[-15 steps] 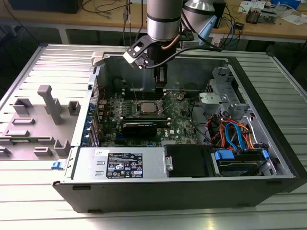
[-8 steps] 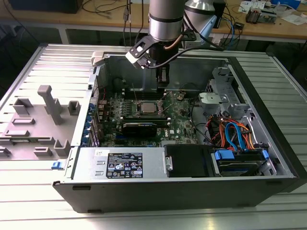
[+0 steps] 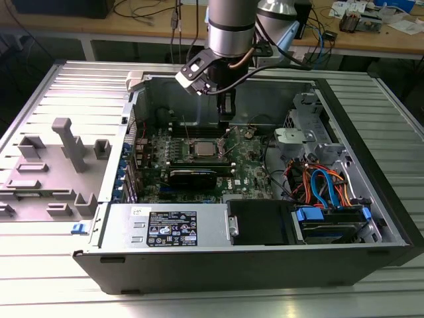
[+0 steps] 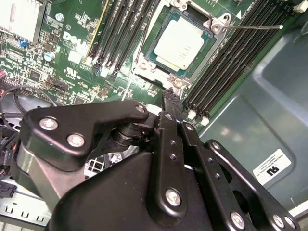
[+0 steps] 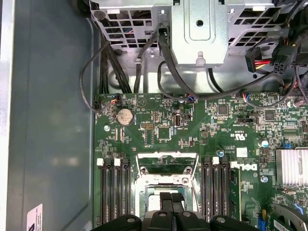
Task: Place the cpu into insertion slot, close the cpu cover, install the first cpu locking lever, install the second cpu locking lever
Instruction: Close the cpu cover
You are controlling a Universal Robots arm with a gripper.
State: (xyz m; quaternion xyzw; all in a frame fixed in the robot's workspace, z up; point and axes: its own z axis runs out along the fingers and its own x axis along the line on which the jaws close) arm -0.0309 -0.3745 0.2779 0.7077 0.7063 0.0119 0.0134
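The cpu (image 4: 179, 44) sits in the insertion slot (image 5: 142, 192) on the green board (image 4: 62, 72), inside the open computer case (image 3: 199, 265) that lies on the surface (image 3: 66, 291). A shiny metal frame, most likely the cpu cover (image 4: 153, 70), stands raised at one end of the slot. That frame does not lie flat.

In the second wrist view a thin wire lever (image 4: 252, 27) sticks out sideways from one corner of the slot, over the long black memory slots (image 4: 231, 53). It does not look hooked down.

The hand (image 4: 169, 98) hangs just above the edge of the slot. Its two fingers are clenched together with nothing between them.

A few things could go wrong here. The lever is very thin and springy, so it could slip off the fingertips when pushed and snap back. If the hand comes down a little off, it could bump the chip or scrape the memory slots. If the frame is not closed flat first, pushing a lever could squeeze the chip crooked and hurt the slot under it.
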